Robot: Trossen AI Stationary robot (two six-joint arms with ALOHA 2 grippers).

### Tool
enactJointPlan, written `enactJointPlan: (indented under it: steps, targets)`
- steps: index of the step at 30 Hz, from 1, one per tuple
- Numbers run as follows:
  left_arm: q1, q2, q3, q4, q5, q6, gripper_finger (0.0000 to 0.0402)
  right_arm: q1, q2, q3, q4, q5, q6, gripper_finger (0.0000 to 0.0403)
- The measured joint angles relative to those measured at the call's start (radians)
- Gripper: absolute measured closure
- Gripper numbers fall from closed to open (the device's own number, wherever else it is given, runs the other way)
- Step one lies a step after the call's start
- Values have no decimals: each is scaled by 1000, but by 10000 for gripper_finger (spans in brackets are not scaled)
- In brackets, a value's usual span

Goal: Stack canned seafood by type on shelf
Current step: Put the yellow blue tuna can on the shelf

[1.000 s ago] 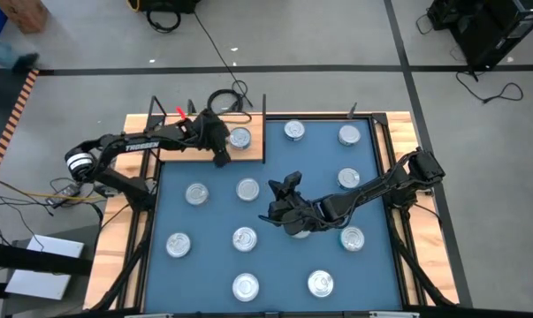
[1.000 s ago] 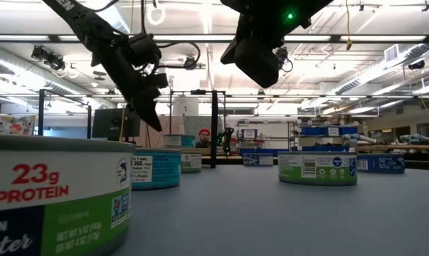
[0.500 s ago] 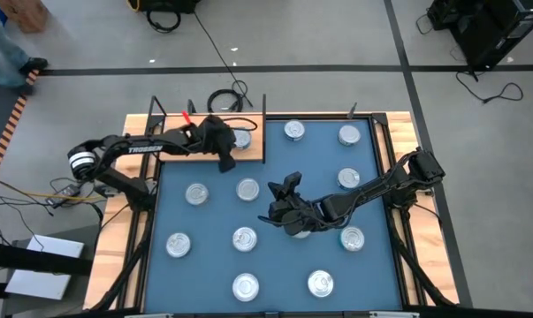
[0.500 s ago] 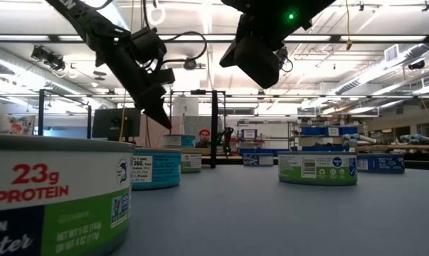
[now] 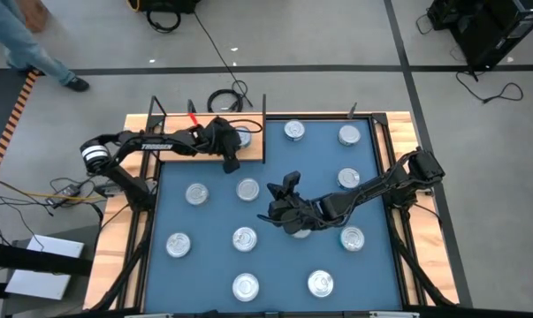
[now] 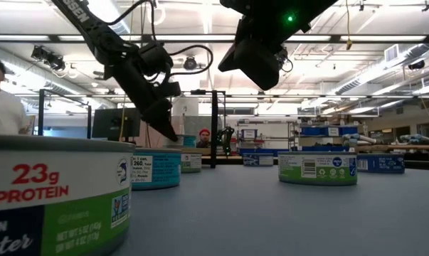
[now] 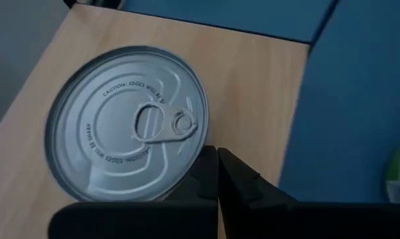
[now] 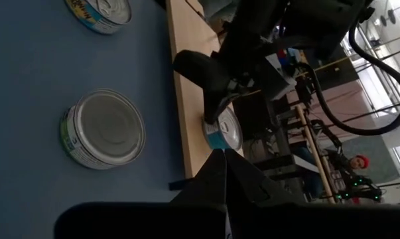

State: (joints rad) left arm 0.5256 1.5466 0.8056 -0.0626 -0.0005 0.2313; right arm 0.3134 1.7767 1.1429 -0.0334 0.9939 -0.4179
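Left gripper [image 5: 230, 162] pressed together, empty, at upper centre-left of high view, beside a tin [image 7: 127, 123] lying flat on the wooden shelf [image 5: 253, 146]. Right gripper [image 5: 279, 216] also pressed together, mid-frame over the blue mat [image 5: 275, 274]. Other tins scattered on the mat. Judgement: tins rigid, dense, slick-walled; grip across the side wall, not the pull-tab lid.
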Motion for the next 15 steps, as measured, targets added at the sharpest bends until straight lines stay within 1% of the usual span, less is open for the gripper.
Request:
enactJointPlan:
  steps: [10,15]
  targets:
    - [41,63,0,85,-6,-1,401,0,0,0,-3,0,2,399]
    - [45,56,2,89,-9,-1,401,0,0,0,-4,1,4,399]
